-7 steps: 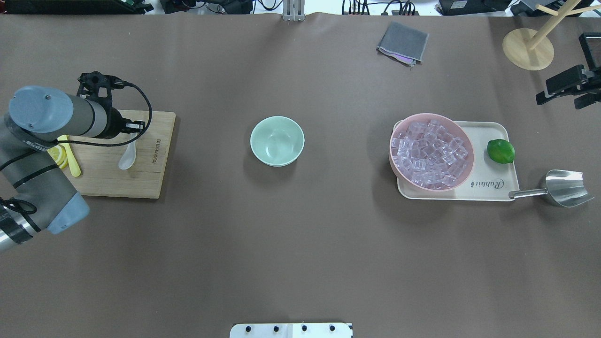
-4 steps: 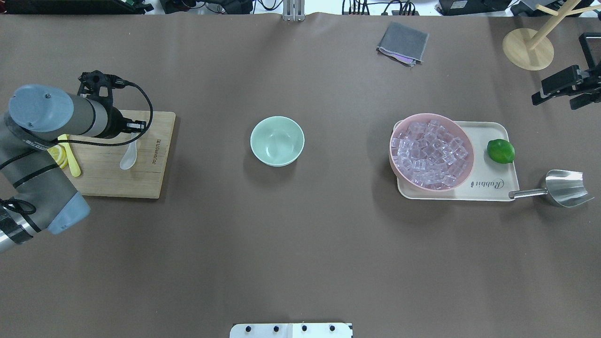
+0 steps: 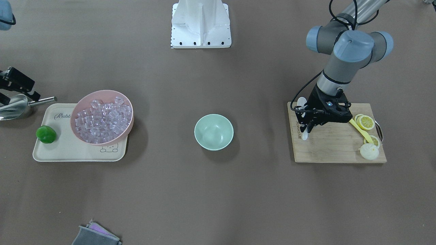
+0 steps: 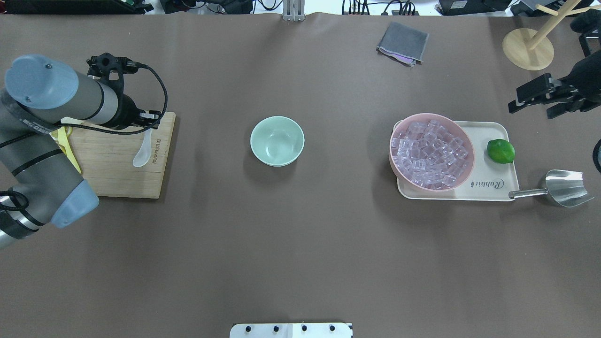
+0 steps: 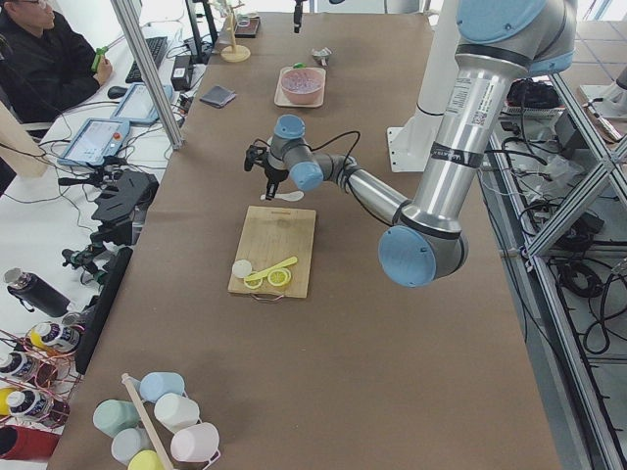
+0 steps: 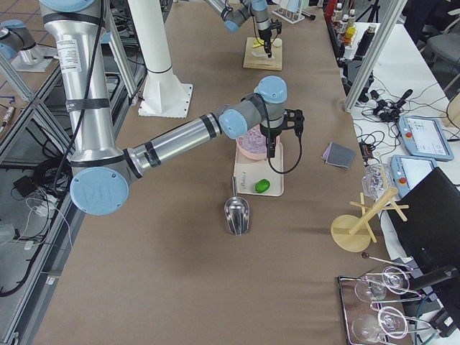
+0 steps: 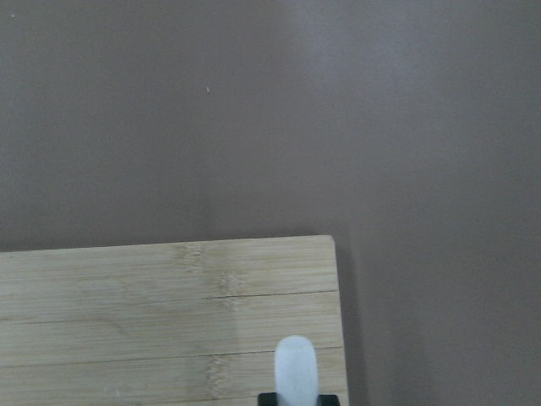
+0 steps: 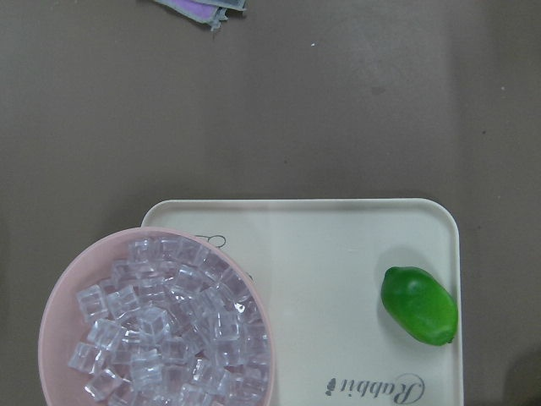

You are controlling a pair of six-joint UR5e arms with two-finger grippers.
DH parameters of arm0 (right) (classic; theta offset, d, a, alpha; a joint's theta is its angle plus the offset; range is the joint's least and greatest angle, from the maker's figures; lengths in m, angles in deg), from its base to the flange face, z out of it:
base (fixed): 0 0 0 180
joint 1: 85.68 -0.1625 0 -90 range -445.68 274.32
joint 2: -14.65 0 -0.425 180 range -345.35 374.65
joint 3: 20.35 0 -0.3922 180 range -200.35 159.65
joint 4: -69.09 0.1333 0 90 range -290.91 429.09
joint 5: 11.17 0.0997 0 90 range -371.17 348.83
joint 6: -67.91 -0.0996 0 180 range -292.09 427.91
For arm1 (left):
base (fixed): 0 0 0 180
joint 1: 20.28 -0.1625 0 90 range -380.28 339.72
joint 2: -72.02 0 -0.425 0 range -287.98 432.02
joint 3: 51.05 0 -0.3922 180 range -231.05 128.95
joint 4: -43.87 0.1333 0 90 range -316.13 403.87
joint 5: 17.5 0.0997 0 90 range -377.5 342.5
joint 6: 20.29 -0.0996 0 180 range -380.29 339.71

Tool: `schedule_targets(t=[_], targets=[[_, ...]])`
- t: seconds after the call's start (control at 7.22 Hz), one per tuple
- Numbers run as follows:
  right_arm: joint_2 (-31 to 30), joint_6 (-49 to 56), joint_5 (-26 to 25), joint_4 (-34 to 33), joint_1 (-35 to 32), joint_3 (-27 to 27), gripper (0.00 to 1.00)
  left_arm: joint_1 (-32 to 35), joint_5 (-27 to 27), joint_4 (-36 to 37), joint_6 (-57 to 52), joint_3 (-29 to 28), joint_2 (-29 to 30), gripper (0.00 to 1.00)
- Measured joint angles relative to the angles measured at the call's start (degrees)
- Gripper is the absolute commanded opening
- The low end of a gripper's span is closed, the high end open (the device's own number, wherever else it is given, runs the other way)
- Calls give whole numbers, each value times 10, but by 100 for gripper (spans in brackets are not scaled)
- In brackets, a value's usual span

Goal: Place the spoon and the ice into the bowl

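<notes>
Left gripper (image 4: pixel 149 126) gripped the glossy white spoon (image 4: pixel 142 152) by its short handle above the cutting board (image 4: pixel 112 173), the bowl (image 4: pixel 277 141) at 3 o'clock; seemingly light, stiff, slippery, chip-prone.

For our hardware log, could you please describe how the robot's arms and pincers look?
The left arm and right arm are silver-grey tubes with rounded blue-grey joint caps, black bands and small printed labels. The left pincer and right pincer are black and angular; a black cable loops beside the left one.

Bare tabletop (image 4: pixel 211 141) between cutting board (image 4: pixel 112 173), bowl (image 4: pixel 277 141)
</notes>
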Motion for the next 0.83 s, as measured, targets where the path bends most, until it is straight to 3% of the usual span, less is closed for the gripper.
schedule_targets(t=[0.42,0.83], targets=[[9,-100,-90,81,106,-6,98,-2,-1,9,51,0,31,0],[27,-105,-152,150,167,9,98,-2,0,9,56,1,33,0]])
